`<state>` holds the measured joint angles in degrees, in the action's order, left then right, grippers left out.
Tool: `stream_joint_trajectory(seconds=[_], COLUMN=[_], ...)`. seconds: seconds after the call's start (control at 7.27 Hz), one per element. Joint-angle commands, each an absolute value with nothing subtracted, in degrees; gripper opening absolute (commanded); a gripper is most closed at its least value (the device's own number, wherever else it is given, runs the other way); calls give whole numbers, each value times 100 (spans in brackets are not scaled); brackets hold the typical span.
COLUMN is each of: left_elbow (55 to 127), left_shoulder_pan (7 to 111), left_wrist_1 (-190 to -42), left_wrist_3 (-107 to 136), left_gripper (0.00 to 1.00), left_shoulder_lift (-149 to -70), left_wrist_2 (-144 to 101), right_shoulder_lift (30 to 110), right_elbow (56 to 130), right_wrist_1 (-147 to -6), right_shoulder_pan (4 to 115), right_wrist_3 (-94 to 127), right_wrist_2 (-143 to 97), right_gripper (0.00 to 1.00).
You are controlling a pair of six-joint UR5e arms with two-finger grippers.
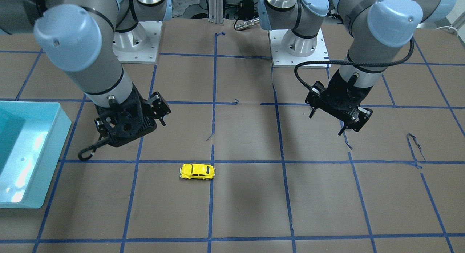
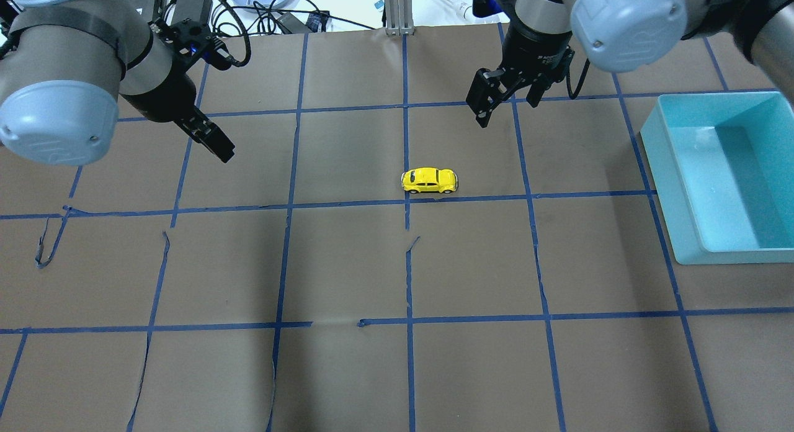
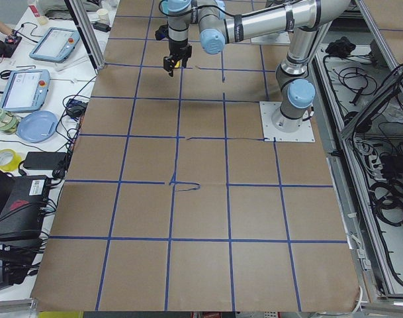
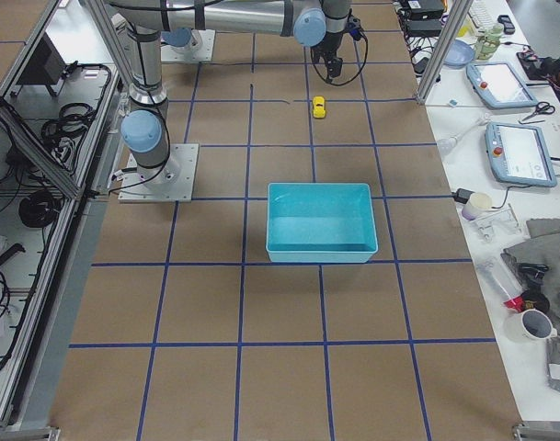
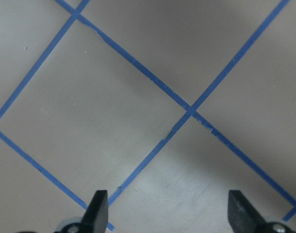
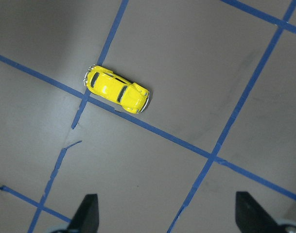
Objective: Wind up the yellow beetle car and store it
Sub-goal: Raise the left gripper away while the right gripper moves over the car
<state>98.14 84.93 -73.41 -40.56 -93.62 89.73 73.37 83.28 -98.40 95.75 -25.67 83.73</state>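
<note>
Showing yellow beetle car (image 6: pixel 117 90): R wrist cam, not L (just tape (image 5: pixel 152 82)). L pincer (image 5: pixel 168 201), R pincer (image 6: pixel 167 201) both spread.

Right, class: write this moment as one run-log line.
yellow car: on table, untouched | blue bin: without car | left gripper: open, empty | right gripper: open, empty

From my station I can read no text, label, brand, number or sign in any of the views; nothing is sharp enough to make out.
</note>
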Motion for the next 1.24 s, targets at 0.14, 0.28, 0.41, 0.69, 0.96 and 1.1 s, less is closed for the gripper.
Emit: stream_joint_trajectory(seconds=[0.14,0.28,0.41,0.69,0.96,1.1], left_elbow=[9765,9747,9738,9660,9650,9633], left_shoulder_pan=[8936,9252,9394,9221,9027,9026], left_wrist_1=[-7383,-7374,-7470,-7593,-7716,-7795], left_wrist_3=[-1713,-1018,-845,-379,-256,-142], left_gripper=[91,93,97,100,100,100], left_shoulder_lift=[-9158,-9097,-9027,-8930,-8886,-8860], left_wrist_2=[8991,9357,9578,9545,9536,9458], right_shoulder_lift=[6470,6295,6032,5688,5459,5423], right_elbow=[8350,8358,8437,8840,8912,8912], right_wrist_1=[-10976,-10995,-11308,-12230,-12367,-12358], right_shoulder_pan=[10027,10098,10325,10555,10591,10678], right_wrist_3=[-5308,-6039,-6717,-7187,-7330,-7443], right_wrist_2=[8270,8279,8358,8788,8772,8771], right_gripper=[100,100,100,100,100,100])
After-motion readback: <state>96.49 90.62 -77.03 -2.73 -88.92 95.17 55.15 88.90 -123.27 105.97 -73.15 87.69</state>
